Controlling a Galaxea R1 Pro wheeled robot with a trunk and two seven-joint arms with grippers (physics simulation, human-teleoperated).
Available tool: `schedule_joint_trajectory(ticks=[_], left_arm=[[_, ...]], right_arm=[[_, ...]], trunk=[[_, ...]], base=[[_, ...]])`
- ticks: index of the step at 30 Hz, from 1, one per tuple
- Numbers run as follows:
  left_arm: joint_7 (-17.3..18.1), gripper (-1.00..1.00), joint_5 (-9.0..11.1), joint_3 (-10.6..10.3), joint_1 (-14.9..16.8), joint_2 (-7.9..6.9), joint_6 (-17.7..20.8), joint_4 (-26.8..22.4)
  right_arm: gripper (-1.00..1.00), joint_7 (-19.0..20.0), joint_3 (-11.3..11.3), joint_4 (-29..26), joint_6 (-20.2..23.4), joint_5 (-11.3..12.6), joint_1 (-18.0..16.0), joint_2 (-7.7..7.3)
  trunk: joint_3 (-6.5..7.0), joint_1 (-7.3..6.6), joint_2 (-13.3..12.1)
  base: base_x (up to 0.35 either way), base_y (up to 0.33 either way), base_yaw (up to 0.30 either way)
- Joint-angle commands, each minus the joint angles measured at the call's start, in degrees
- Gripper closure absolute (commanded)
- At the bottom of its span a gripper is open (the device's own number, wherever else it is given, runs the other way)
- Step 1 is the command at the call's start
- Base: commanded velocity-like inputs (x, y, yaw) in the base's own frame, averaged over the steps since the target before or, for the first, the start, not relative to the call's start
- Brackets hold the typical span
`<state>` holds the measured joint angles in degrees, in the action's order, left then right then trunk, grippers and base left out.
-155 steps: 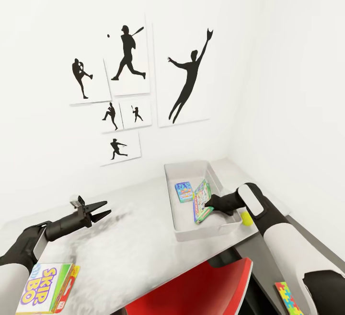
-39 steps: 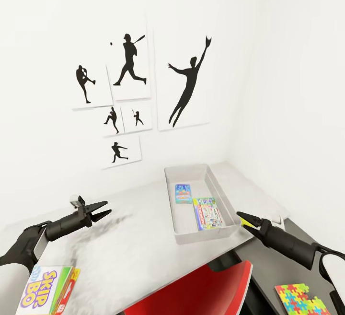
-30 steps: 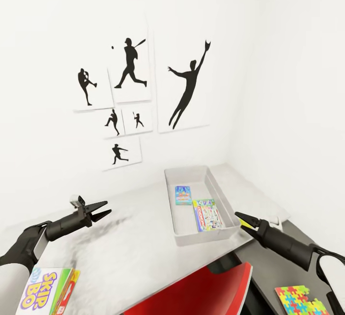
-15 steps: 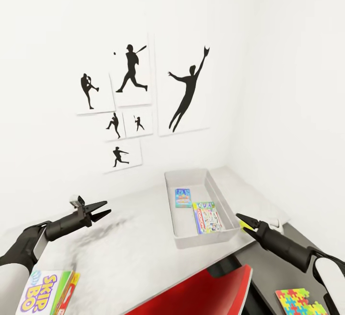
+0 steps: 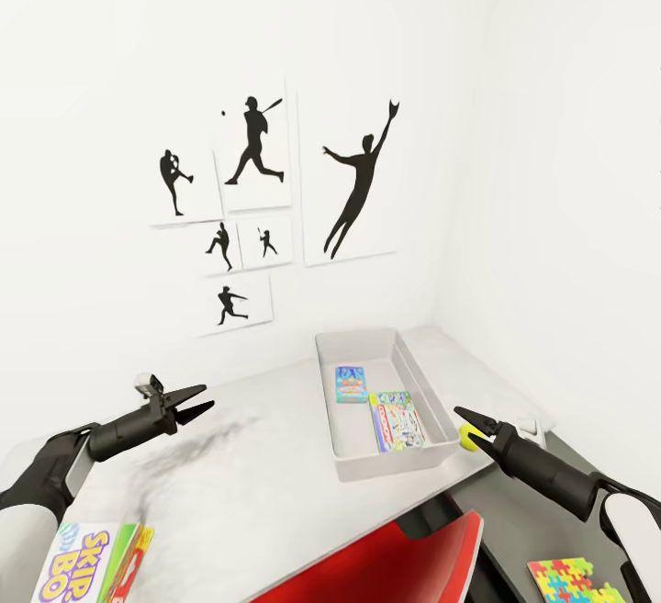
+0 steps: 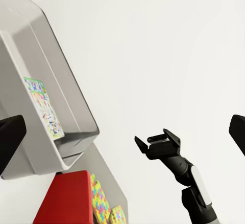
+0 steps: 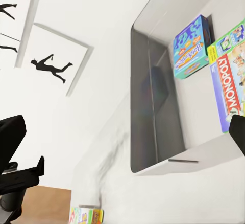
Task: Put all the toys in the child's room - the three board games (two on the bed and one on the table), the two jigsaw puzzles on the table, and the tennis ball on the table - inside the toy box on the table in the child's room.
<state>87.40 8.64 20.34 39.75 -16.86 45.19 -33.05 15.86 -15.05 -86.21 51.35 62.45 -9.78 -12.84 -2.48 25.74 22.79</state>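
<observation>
The light grey toy box (image 5: 325, 394) stands on the white table (image 5: 257, 484). Two board games lie flat inside it, a blue one (image 5: 350, 384) and a white-green one (image 5: 397, 421). The yellow-green Skip-Bo board game (image 5: 87, 562) rests at the table's near left corner. The tennis ball (image 5: 472, 441) sits on the table just right of the box. My right gripper (image 5: 466, 419) hovers open beside it, holding nothing. My left gripper (image 5: 204, 398) hangs open over the table's left half. A jigsaw puzzle (image 5: 574, 580) lies on the lower dark unit.
A red chair (image 5: 386, 562) is tucked under the table's front edge, between my arms. White walls close the corner behind and to the right of the toy box. Baseball silhouette posters (image 5: 248, 217) hang on the back wall.
My right gripper has come out of the toy box, leaving the white-green game flat inside, and now sits near the ball. The camera has shifted slightly. The left arm has not moved.
</observation>
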Motion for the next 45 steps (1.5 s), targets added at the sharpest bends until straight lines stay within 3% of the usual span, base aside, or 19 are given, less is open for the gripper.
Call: schedule_joint_trajectory(ticks=[1, 15, 45], left_arm=[[0.2, -1.0, -0.1, 0.0, 0.0, 0.02, 0.6, 0.0], [0.2, -1.0, -0.1, 0.1, 0.0, -0.13, 0.6, 0.0], [0.2, -1.0, -0.1, 0.1, 0.0, -0.05, 0.1, 0.0]], right_arm=[[-1.0, 0.4, -0.1, 0.0, 0.3, -0.4, -0.1, 0.01], [-1.0, 0.4, -0.1, 0.3, 0.2, -0.3, -0.1, 0.01], [-1.0, 0.4, -0.2, 0.3, 0.2, 0.0, -0.1, 0.01]], trunk=[[-0.04, 0.04, 0.1], [1.15, 0.04, 0.1], [1.41, 0.04, 0.1]], base=[[0.0, 0.0, 0.0], [0.0, 0.0, 0.0], [0.0, 0.0, 0.0]])
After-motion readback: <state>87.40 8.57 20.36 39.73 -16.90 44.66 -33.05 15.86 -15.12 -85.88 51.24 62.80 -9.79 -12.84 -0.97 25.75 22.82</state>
